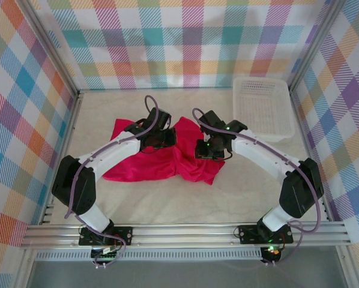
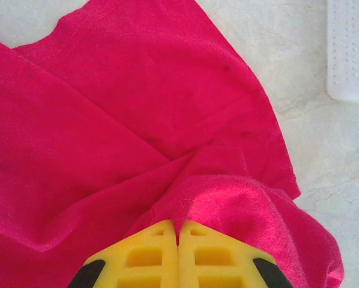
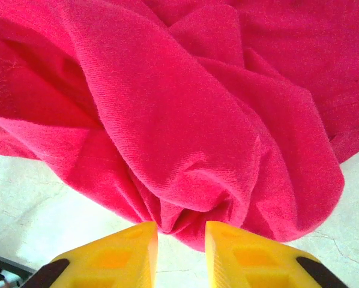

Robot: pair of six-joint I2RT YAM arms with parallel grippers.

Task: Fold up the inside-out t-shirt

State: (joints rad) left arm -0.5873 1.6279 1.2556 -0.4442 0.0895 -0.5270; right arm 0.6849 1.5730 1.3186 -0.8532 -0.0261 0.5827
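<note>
Shirt (image 1: 161, 167) lies rumpled in the middle of the table (image 1: 239, 195), well apart from the basket (image 1: 262, 107) at the far right corner. Left gripper (image 2: 178, 231) is clamped on a pinch of cloth (creases run to its tips), probably anchoring a fold. Right gripper (image 3: 181, 240): jaws narrowly apart, a bunched fold just ahead, nothing between them.

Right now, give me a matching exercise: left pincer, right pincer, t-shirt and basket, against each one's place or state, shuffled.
1. left pincer
2. right pincer
3. t-shirt
4. basket

a. far right corner of the table
b. open, fingers apart
c. crumpled in the middle
d. shut on red cloth

Pairs: 1-d, 2-b, 3-c, 4-a
</note>
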